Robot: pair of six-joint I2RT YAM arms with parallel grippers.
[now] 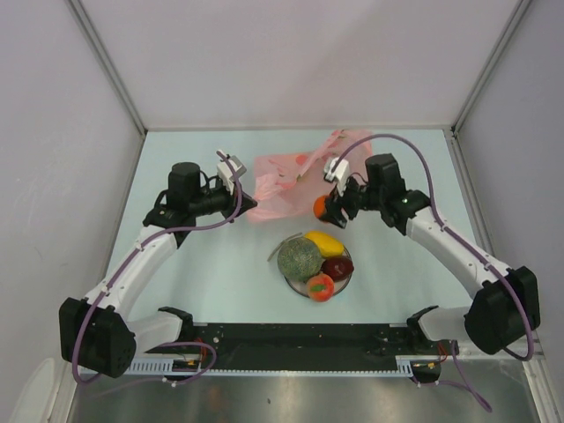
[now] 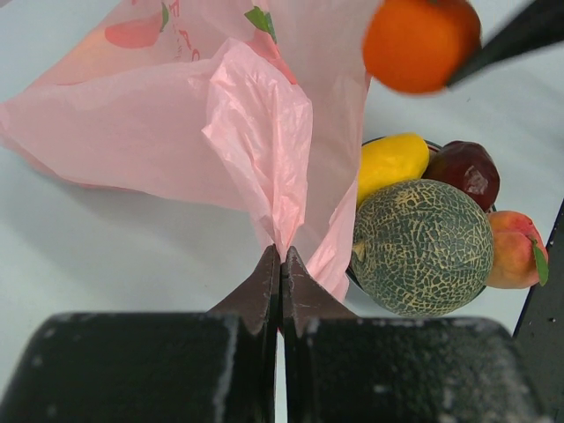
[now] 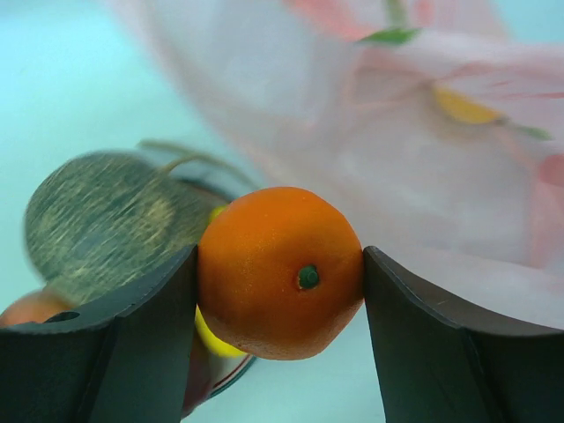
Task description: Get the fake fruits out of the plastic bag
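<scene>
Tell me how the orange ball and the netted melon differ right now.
The orange ball is smooth and bright, the melon grey-green and netted. The ball is smaller than the melon. The ball is clamped in the right gripper, the melon rests on the plate. Both are round and out of the bag.

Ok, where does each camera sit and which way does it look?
Top external: above, behind the arms, looking down at the table; both arms show.
Left wrist: on that arm, looking along the shut left end effector pinching the plastic bag.
Right wrist: on that arm, looking past the right end effector gripping the orange ball.
Shared: all three show the orange ball and melon.
</scene>
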